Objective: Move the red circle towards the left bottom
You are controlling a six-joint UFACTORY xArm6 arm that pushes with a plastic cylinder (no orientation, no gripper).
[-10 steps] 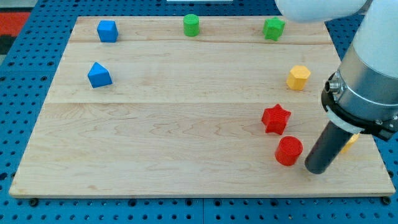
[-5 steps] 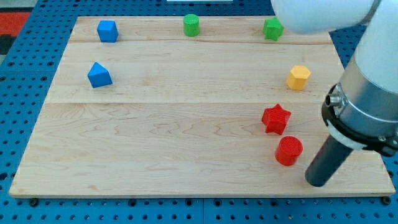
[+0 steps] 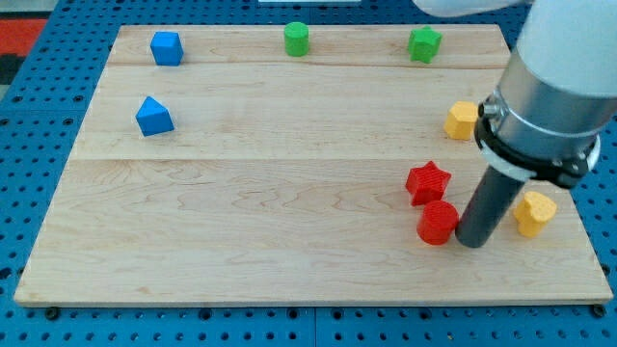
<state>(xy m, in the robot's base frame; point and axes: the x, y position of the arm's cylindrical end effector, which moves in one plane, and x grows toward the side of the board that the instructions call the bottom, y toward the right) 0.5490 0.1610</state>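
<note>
The red circle [image 3: 437, 223] lies on the wooden board [image 3: 270, 193] at the lower right, just below the red star [image 3: 427, 183] and touching it or nearly so. My tip [image 3: 471, 242] stands right against the red circle's right side. The dark rod rises from there up to the arm's grey body at the view's right.
A yellow hexagon [image 3: 461, 120] sits at the right, partly hidden by the arm. A yellow block [image 3: 534, 212] lies right of the rod. A green star [image 3: 423, 43] and a green cylinder [image 3: 297, 39] are at the top. Two blue blocks [image 3: 166, 47] [image 3: 153, 116] are at the upper left.
My tip dipped toward the bottom, then moved left and up against the red circle. The circle has slid a little left and up, toward the red star. The yellow block is now uncovered.
</note>
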